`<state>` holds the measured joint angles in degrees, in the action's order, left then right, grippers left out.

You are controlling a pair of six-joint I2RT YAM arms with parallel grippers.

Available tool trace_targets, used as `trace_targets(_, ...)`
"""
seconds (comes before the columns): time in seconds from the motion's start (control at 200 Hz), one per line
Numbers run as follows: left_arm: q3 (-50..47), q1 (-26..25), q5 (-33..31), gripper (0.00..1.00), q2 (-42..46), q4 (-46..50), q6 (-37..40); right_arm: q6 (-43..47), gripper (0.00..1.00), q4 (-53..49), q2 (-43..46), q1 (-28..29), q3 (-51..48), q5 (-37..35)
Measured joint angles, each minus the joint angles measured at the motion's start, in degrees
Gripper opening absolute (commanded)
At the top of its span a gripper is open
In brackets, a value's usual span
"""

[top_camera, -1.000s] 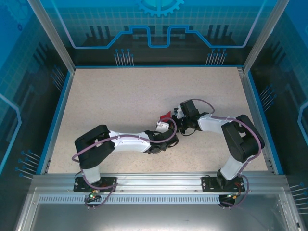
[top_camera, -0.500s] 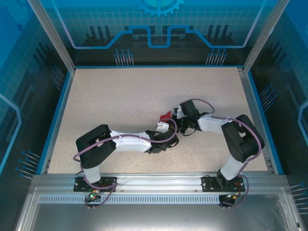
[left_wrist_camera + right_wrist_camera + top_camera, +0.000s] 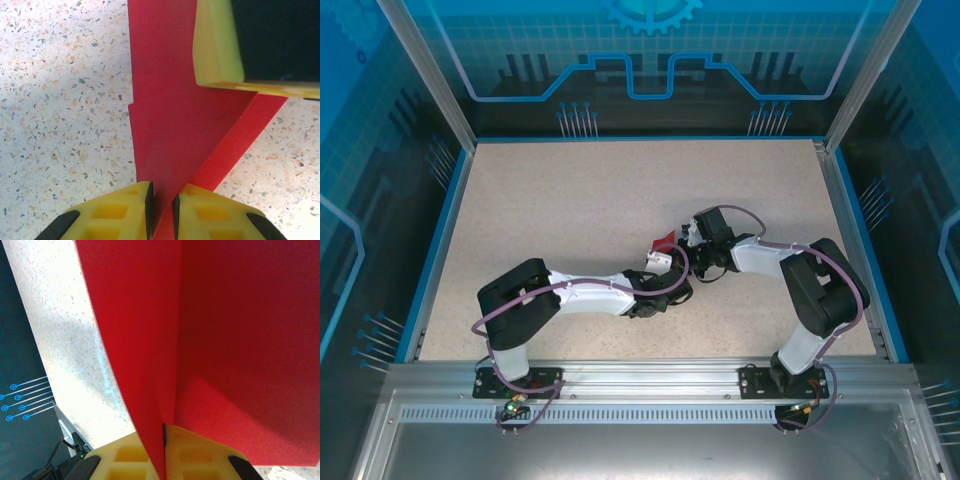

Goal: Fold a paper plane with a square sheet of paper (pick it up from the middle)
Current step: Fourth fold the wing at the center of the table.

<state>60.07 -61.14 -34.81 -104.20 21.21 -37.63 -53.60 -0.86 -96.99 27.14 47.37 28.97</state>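
right claw (image 3: pixel 164 447) clamped on the red paper (image 3: pixel 225 340), steadying it just ahead so left claw (image 3: pixel 161 207), jaws narrow with the folded edge between them, can pinch the crease. Left grip: cannot tell.

the left arm (image 3: pixel 582 295) lies low, stretched toward the right arm (image 3: pixel 812 285), which folds back at the elbow to meet it; the left gripper (image 3: pixel 162 206) has its jaws a narrow gap apart, red paper (image 3: pixel 175 115) between them; just ahead, to its right, sits the right gripper (image 3: pixel 164 441), jaws pinched together on the paper
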Motion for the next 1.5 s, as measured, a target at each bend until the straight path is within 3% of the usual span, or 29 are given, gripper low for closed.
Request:
trace_targets(0.56, -1.2, 0.5, 1.9, 0.1, 0.2, -2.1, -1.4, 0.0, 0.1, 0.0, 0.0, 0.2, 0.0, 0.0)
trace_targets(0.795, -3.8, 2.1, 6.1, 0.09, 1.5, -5.3, -1.7, 1.2, 0.22, -1.4, 0.2, 0.3, 0.3, -0.1)
trace_targets(1.0, -8.8, 5.2, 12.3, 0.09, 5.3, -10.5, -2.1, 4.2, 0.43, -5.7, 6.9, -1.4, 0.3, -1.0)
trace_targets(1.18, -12.5, 8.9, 20.3, 0.09, 8.0, -15.6, -2.1, 6.3, 0.47, -7.7, 14.5, -4.8, -0.2, -1.7)
trace_targets(1.255, -13.9, 10.3, 23.5, 0.09, 8.3, -18.0, -2.1, 7.0, 0.46, -7.9, 17.1, -5.2, -1.4, -1.9)
trace_targets(1.501, -17.9, 14.5, 33.0, 0.08, 8.5, -25.8, -2.9, 7.5, 0.27, -7.5, 19.4, -4.9, -6.2, -1.5)
